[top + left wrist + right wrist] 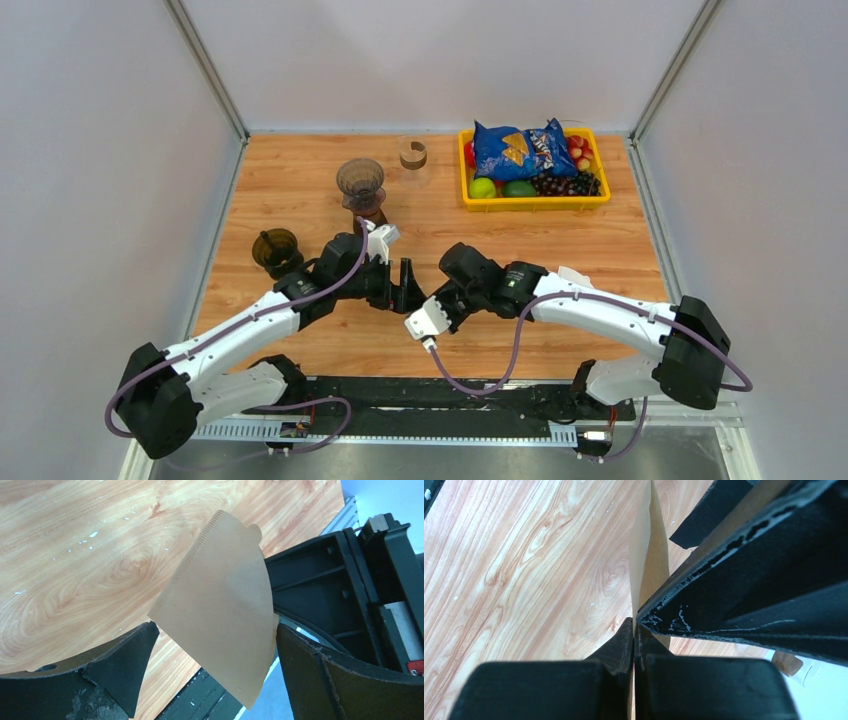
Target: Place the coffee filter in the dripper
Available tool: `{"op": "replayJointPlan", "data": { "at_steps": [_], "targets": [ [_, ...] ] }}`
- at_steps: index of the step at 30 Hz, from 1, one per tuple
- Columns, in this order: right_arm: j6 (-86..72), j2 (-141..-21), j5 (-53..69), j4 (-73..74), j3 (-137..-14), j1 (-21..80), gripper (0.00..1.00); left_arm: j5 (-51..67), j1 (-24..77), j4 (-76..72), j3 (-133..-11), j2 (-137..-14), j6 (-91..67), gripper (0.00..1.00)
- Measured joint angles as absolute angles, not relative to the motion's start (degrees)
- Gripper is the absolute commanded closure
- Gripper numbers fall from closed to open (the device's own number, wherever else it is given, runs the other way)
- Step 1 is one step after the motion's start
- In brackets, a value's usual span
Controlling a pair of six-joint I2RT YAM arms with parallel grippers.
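The coffee filter (220,620), a tan paper cone, hangs above the wooden table (300,170) near the middle of its near edge. The right gripper (634,630) is clenched on it. The left gripper (405,280) is released, one finger on each side of the paper. The smoky cone dripper (360,183) stands well apart, toward the far edge, and its inside is too small to read. A second dark vessel (275,250) sits by the left edge. A clear glass (413,155) holds a brown roll. In the far right corner, a yellow basket (535,204) carries a blue chip bag (520,148), green fruit (500,187), dark grapes (570,185) and red fruit (578,150).
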State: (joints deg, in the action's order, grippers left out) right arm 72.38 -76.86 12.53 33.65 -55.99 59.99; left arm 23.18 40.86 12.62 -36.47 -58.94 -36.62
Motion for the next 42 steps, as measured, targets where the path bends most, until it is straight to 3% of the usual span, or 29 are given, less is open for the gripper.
{"op": "replayJointPlan", "data": {
  "at_steps": [26,36,42],
  "targets": [
    [73.03,-75.96,11.86,33.89,-55.96,60.25,1.00,17.98,40.86,12.08,-37.26,-63.46,-37.30,0.04],
    [75.96,-76.03,11.99,34.96,-56.45,60.80,1.00,24.16,40.86,12.12,-38.68,-66.72,-32.99,0.24],
    [77.19,-77.49,10.94,36.69,-58.85,61.52,1.00,27.07,40.86,11.86,-39.86,-68.58,-31.64,0.50]
  ]
}}
